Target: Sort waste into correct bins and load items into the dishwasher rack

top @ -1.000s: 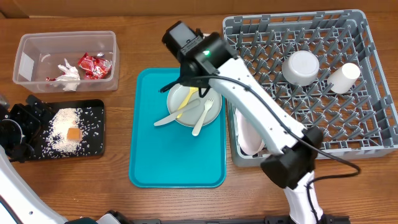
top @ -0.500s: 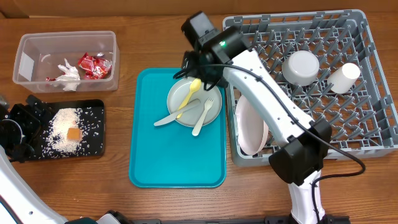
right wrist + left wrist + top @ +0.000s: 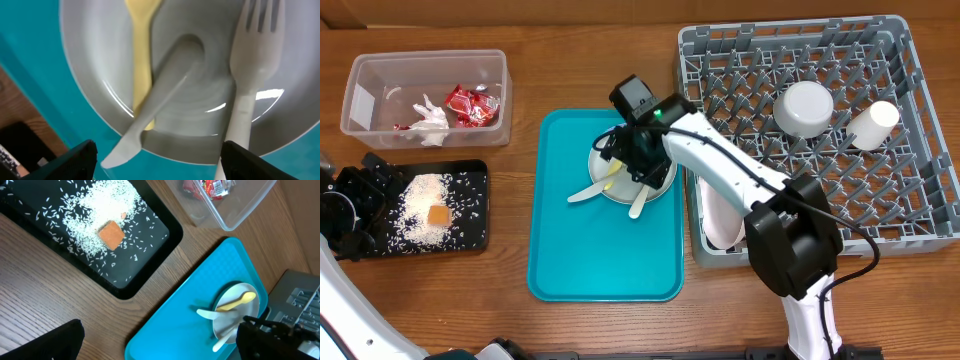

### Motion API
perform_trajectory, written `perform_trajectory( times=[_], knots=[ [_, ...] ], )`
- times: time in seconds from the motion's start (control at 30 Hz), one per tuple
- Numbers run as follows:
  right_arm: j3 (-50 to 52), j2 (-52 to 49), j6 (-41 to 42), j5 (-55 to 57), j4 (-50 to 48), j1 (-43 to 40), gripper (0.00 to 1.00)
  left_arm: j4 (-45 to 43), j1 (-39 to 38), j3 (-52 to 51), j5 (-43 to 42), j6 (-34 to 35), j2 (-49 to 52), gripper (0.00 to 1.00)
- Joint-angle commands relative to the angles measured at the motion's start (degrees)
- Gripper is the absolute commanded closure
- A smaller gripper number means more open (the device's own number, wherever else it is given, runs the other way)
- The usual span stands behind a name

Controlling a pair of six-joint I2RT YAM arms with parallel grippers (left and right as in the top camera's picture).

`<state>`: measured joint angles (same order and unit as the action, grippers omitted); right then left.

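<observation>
One dishwasher rack [image 3: 910,60] stands at the right; on the teal serving tray [image 3: 560,250] the grey plate [image 3: 197,122] carries a yellow spoon [image 3: 142,55], a fork [image 3: 252,55] and what may be a pale knife [image 3: 165,95]. The right gripper [image 3: 160,165] hovers over them, jaws spread and empty; the left gripper [image 3: 160,347] rests by the black tray [image 3: 475,240], jaws spread too. Crossed handles could drag a neighbour off when one is pinched.

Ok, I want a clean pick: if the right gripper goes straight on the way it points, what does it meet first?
Probably the pale grey utensil lying across the yellow spoon on the grey plate, centred between the right gripper's open fingers; depth is hard to judge.
</observation>
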<state>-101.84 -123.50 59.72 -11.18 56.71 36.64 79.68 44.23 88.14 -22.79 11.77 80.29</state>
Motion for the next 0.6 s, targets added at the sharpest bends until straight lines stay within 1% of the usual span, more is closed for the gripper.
perform_trajectory(
  times=[0.0, 0.2, 0.37, 0.47, 0.57],
  knots=[
    [1.16, -0.17, 4.96, -0.35, -1.44, 1.46, 0.17, -0.04, -0.52, -0.35, -0.96, -1.31, -0.09, 0.00],
    [1.31, -0.72, 9.31, 3.85, -2.51, 2.84, 0.18, -0.04, -0.52, -0.35, -0.94, -1.29, -0.09, 0.00],
    [1.29, -3.37, 9.55, 3.61, -3.19, 2.95, 0.18, -0.04, -0.52, -0.35, -0.96, -1.29, -0.09, 0.00],
    [1.29, -5.05, 9.51, 3.63, -3.50, 2.95, 0.21, -0.04, -0.52, -0.35, -0.96, -1.31, -0.09, 0.00],
    [1.29, -5.90, 9.42, 3.98, -3.98, 2.95, 0.21, -0.04, -0.52, -0.35, -0.96, -1.29, -0.09, 0.00]
  ],
)
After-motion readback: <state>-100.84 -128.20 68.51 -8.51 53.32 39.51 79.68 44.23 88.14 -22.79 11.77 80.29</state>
